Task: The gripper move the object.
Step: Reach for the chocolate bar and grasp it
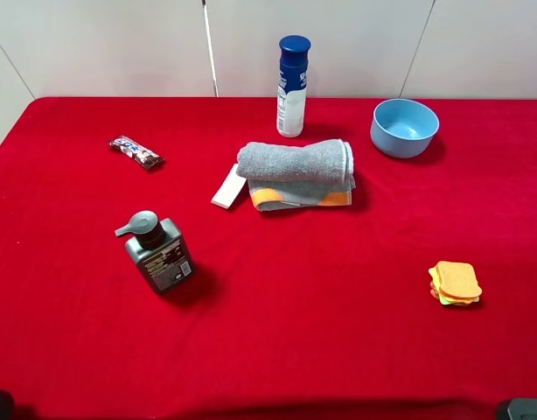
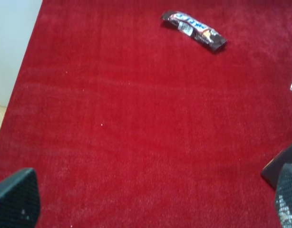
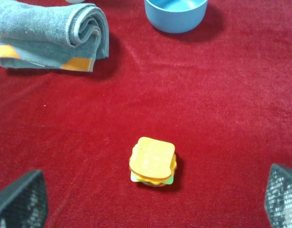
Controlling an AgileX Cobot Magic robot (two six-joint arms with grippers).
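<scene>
Task is being judged as not yet started; the candy bar (image 1: 135, 151) is being seen lying flat on the table (image 1: 321, 306), toward the far left, well apart from the dark pump bottle (image 1: 159, 254) and untouched; the left gripper (image 2: 148, 202) is being shown wide open, nothing held, well short of the bar; the right gripper (image 3: 150, 199) is likewise being shown wide open and empty, near the toy sandwich (image 3: 152, 161); approach, grasp and shift are all being counted as outstanding.
</scene>
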